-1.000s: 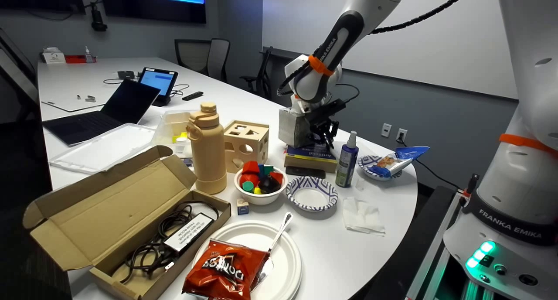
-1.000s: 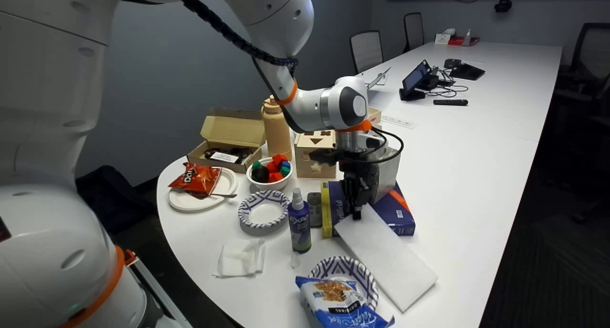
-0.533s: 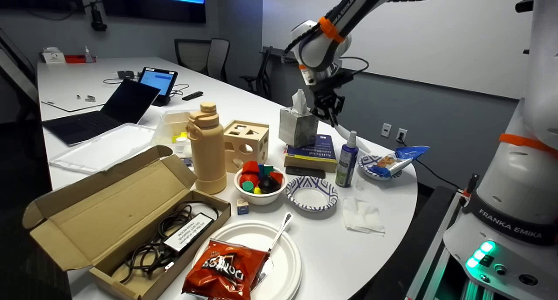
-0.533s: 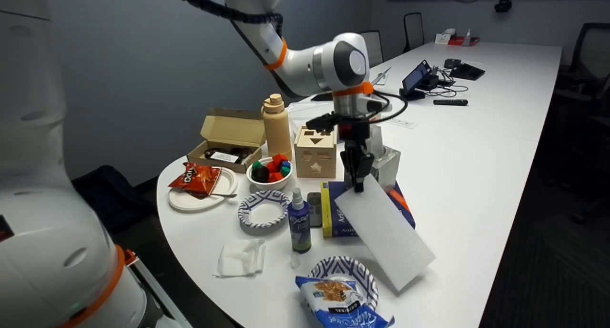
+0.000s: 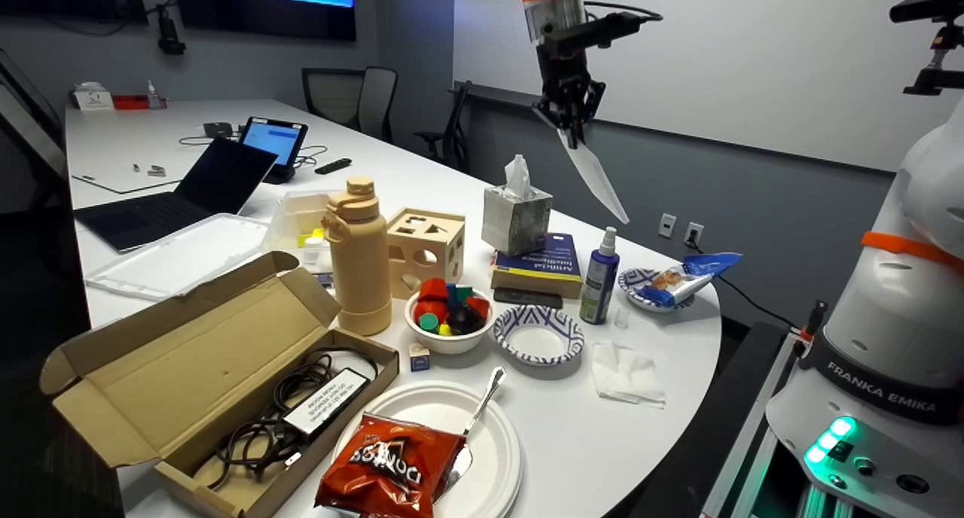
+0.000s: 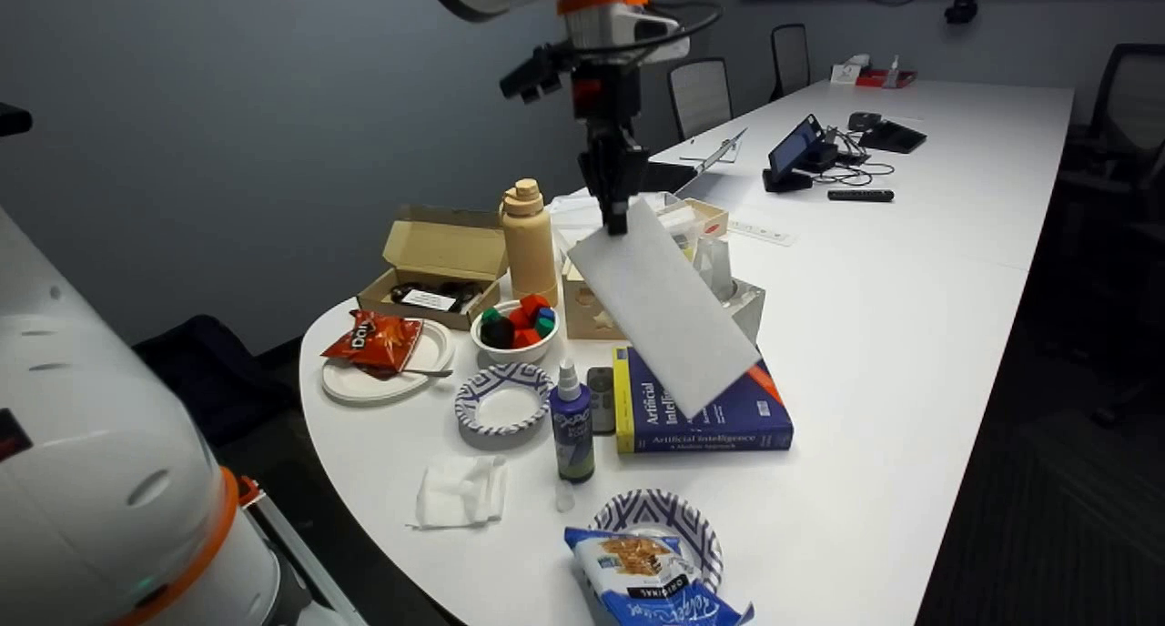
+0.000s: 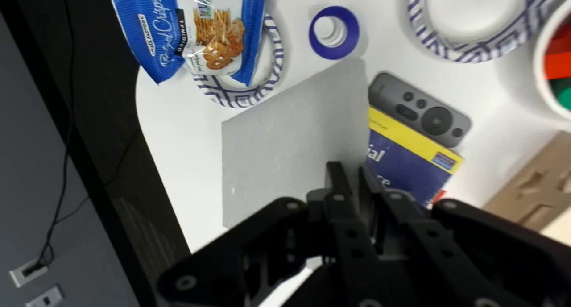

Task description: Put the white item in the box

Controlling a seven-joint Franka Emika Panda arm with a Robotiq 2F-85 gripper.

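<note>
The white item (image 5: 596, 181) is a flat plain white rectangular slab. It hangs tilted in the air, its lower end slanting down, in both exterior views; it also shows in an exterior view (image 6: 669, 312) over the book. In the wrist view the white item (image 7: 285, 142) looks grey. My gripper (image 5: 575, 138) is shut on its upper end, also seen in an exterior view (image 6: 616, 224) and in the wrist view (image 7: 348, 171). The box (image 5: 196, 345), brown cardboard, stands open with its lid back, holding black cables and a labelled adapter; it also shows in an exterior view (image 6: 446, 248).
Below the white item are a thick blue book (image 6: 719, 426), a tissue box (image 5: 516, 220) and a spray bottle (image 5: 600, 277). Between there and the box stand a tall tan bottle (image 5: 361, 266), a wooden shape box (image 5: 427, 247) and a bowl of blocks (image 5: 450, 342).
My gripper has lifted the white item up off the table and the book. It now hangs well above them, shifted toward the bottle side in an exterior view. The tissue box is uncovered.
</note>
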